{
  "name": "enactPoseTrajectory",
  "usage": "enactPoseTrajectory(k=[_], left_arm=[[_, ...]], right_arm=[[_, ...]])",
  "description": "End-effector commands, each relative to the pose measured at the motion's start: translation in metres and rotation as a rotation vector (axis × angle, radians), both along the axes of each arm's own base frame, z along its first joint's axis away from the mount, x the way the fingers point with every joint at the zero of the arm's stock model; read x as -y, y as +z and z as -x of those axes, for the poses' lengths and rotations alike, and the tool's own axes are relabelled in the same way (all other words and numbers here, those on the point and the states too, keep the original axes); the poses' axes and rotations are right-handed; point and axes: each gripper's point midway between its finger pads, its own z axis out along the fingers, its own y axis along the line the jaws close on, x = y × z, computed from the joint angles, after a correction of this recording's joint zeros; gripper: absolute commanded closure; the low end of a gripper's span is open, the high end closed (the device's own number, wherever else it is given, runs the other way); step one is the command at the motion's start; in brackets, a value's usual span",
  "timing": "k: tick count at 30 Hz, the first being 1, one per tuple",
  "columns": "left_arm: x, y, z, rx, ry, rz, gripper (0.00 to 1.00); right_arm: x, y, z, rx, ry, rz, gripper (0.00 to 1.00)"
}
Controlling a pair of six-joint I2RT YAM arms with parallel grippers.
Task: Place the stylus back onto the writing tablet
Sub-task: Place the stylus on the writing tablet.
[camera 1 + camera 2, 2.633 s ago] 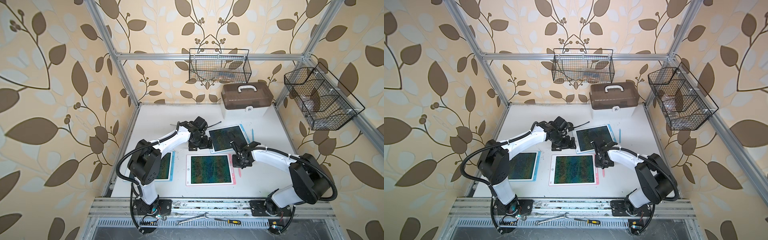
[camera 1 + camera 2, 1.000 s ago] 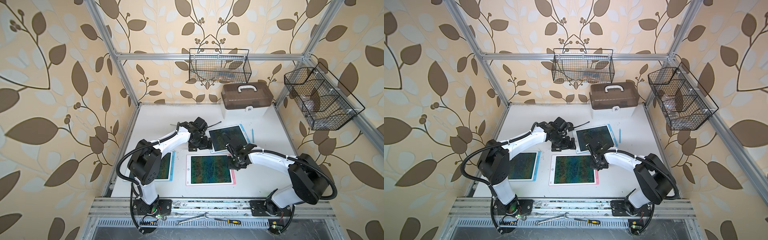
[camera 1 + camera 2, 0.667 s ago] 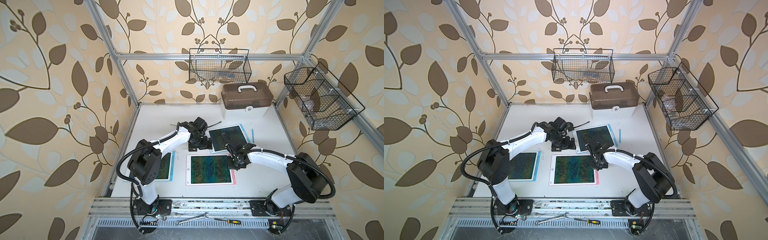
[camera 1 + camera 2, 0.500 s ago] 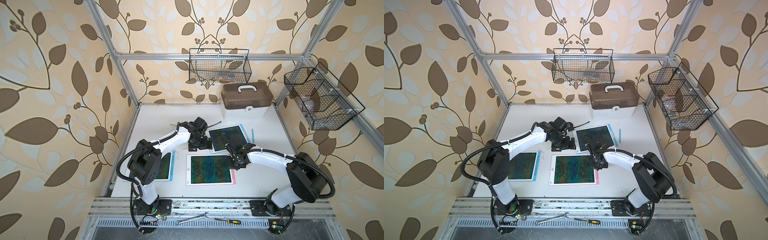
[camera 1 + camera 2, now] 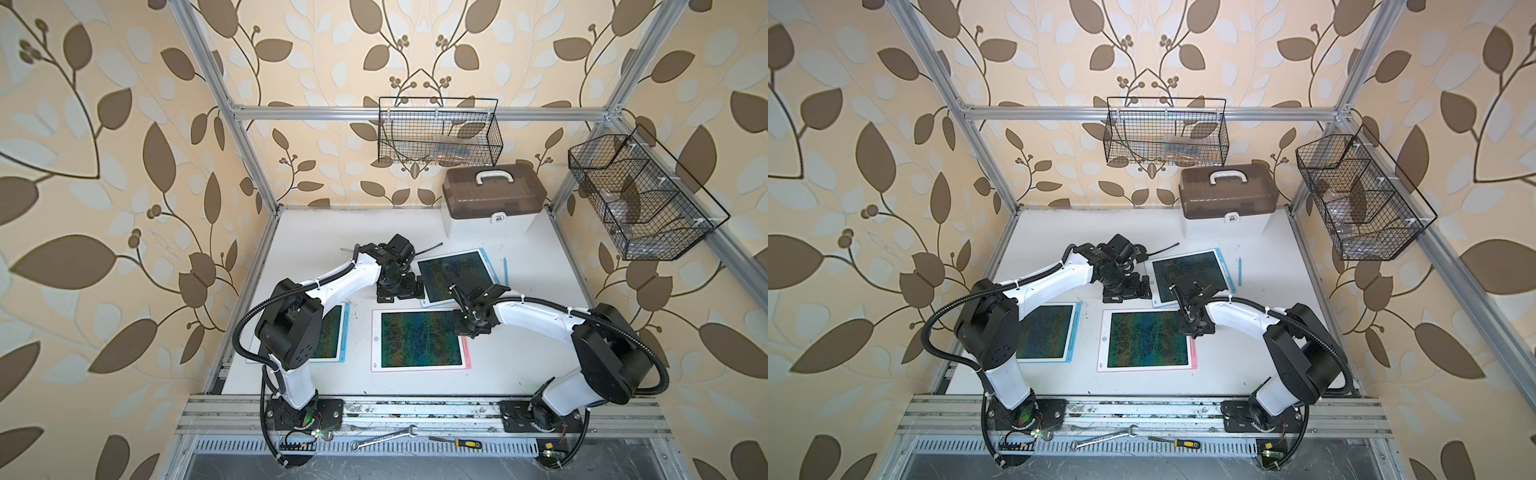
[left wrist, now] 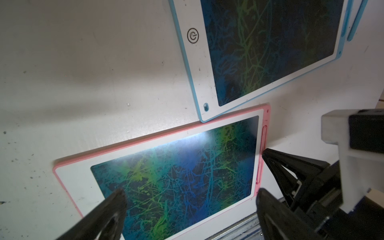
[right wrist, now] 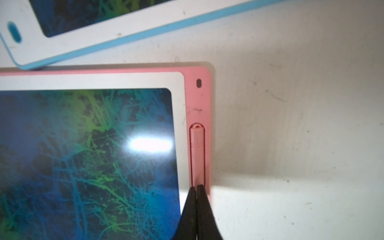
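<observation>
The pink-framed writing tablet point(image 5: 376, 345) point(image 5: 1104, 340) lies at the front middle of the table. In the right wrist view its pink stylus point(image 7: 197, 153) lies in the slot along the tablet's pink edge point(image 7: 199, 99). My right gripper point(image 7: 197, 187) is shut with nothing between its fingers, and its tips rest on the stylus's middle. In both top views that gripper point(image 5: 467, 328) point(image 5: 1194, 328) sits over the tablet's far right corner. My left gripper point(image 6: 191, 197) is open and empty above the table behind the pink tablet point(image 6: 145, 141), also in both top views point(image 5: 401, 291) point(image 5: 1125, 291).
A blue-framed tablet point(image 5: 453, 276) lies at the back right, its corner touching the pink one, with a loose blue stylus point(image 5: 505, 270) on the table beside it. Another blue-framed tablet point(image 5: 332, 336) lies front left. A brown-lidded box point(image 5: 492, 199) stands at the back. A wrench point(image 5: 382, 438) lies on the front rail.
My right gripper has shifted a little left onto the pink tablet's right edge and has stayed there, shut, for the last second. The left arm has not moved.
</observation>
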Motion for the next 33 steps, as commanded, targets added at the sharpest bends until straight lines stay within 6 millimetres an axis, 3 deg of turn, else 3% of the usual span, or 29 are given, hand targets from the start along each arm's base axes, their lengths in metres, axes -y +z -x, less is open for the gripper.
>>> enactPoseTrajectory(k=[1,13,26,33], left_arm=[[-0.003,0.013,-0.003,0.022,0.009,0.015,0.02],[-0.004,0.013,-0.004,0.025,0.004,0.005,0.02],[-0.012,0.007,0.007,0.007,0.012,-0.007,0.02],[-0.014,0.007,0.008,0.002,0.016,-0.011,0.02]], right_arm=[[0.0,0.004,-0.004,0.005,-0.014,0.013,0.95],[0.006,0.026,0.002,0.026,0.0,0.021,0.62],[0.012,0.013,0.013,-0.052,0.009,0.04,0.65],[0.007,0.009,0.007,-0.063,0.019,0.029,0.7]])
